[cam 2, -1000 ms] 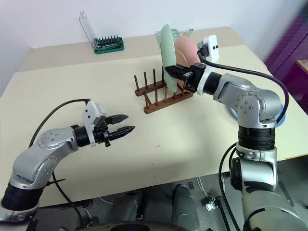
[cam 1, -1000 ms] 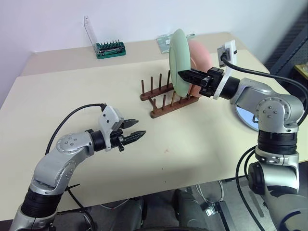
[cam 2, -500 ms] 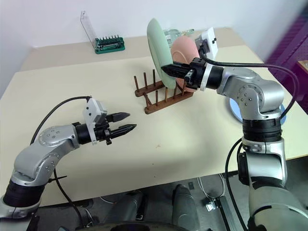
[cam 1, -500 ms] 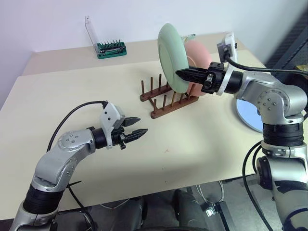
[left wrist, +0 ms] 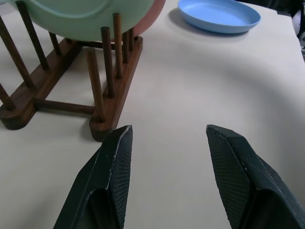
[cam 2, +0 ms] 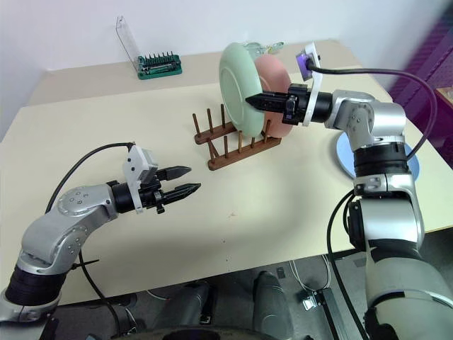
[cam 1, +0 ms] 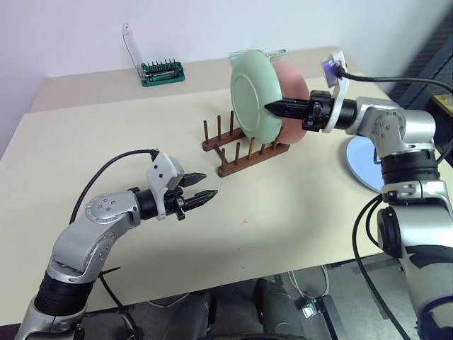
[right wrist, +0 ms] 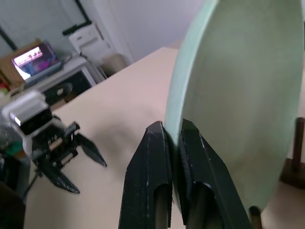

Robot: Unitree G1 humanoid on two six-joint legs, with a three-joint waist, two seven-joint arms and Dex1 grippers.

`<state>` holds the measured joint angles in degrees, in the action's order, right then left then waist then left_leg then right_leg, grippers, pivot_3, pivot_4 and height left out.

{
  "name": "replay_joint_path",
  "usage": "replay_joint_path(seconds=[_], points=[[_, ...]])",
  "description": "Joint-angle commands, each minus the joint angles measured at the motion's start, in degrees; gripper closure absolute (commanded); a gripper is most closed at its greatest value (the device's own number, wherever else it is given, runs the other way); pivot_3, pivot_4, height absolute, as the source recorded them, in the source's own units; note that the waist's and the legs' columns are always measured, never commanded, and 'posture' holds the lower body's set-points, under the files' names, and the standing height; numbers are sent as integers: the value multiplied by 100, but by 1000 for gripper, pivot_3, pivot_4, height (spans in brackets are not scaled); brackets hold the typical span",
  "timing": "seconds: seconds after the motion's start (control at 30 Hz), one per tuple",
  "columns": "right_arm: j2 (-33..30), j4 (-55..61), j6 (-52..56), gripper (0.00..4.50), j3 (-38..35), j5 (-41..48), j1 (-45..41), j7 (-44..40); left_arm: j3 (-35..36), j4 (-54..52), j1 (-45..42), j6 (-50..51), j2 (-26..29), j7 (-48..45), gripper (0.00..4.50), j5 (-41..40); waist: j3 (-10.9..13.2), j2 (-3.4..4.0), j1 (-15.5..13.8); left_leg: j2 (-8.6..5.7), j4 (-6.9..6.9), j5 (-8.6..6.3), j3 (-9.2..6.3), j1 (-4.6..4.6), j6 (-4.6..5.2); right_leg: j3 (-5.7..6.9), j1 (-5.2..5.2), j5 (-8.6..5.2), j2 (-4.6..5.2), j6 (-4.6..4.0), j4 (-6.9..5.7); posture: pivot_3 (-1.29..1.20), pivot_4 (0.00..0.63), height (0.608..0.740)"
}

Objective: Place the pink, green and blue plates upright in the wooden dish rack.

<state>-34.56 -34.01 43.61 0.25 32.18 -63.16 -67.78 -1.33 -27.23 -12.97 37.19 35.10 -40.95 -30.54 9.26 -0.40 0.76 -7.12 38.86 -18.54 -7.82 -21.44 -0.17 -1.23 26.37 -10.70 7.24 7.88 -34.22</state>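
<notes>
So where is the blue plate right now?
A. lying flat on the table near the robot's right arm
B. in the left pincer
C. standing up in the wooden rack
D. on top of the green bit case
A: the blue plate lies flat on the table, apart from the wooden dish rack, where the green plate and pink plate stand.

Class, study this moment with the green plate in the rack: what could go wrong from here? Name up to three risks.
1. The right gripper pinches only the rim of the green plate, which tilts away from the pink plate; released badly, it could tip.
2. A knock could shift the wooden dish rack.
3. The blue plate lies near the table's edge, risking a drop.
</notes>
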Motion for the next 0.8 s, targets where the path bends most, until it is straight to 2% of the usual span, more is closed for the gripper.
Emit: replay_joint_path(seconds=[0.03,0.1,0.13,0.3,0.47,0.53,0.67,0.8], points=[[31,164,-128,2659,-238,-46,-88,80,64,-192,23,-69,-7,28,1947,-12,0,0,-16,0,0,0,0,-1,0,0,0,0,0,0,1,0,150,740],[10,588,-280,1605,-261,-112,103,192,71,-208,36,-58,-4,31,1947,-21,0,0,-19,-2,1,0,0,-4,0,0,0,0,2,0,2,0,150,740],[-34,852,-437,1291,-214,-226,240,265,75,-215,42,-50,-2,31,1947,-28,0,0,-20,-2,2,0,-1,-4,0,1,0,0,2,0,1,0,150,740],[-231,1795,-965,1291,-253,-633,668,659,60,-204,14,-28,0,22,1947,-38,0,0,-12,-2,4,0,0,-3,0,1,0,0,2,0,-2,0,150,740],[-866,3209,-1198,1291,-883,-694,1405,1085,25,-185,-64,-6,-3,5,1947,-34,1,1,-89,-3,5,-1,-2,-7,1,3,2,0,2,1,0,0,150,740],[-1393,3877,-914,1291,-1529,-429,2078,984,-28,-187,-81,-26,48,-73,1947,-6,1,1,-165,-4,5,-1,0,-6,2,3,-1,0,3,1,3,0,150,740],[-2363,4918,-378,100,-2364,-449,3825,827,-208,-117,-152,-73,111,-250,1947,55,0,4,-257,-4,10,-3,3,-1,6,3,-10,0,3,1,5,0,150,740],[-2632,4917,-552,100,-2405,-1027,5092,1153,-373,30,-323,-125,70,-445,1947,72,-1,5,-236,1,14,-4,20,16,7,-4,-29,1,2,1,1,0,150,740]])
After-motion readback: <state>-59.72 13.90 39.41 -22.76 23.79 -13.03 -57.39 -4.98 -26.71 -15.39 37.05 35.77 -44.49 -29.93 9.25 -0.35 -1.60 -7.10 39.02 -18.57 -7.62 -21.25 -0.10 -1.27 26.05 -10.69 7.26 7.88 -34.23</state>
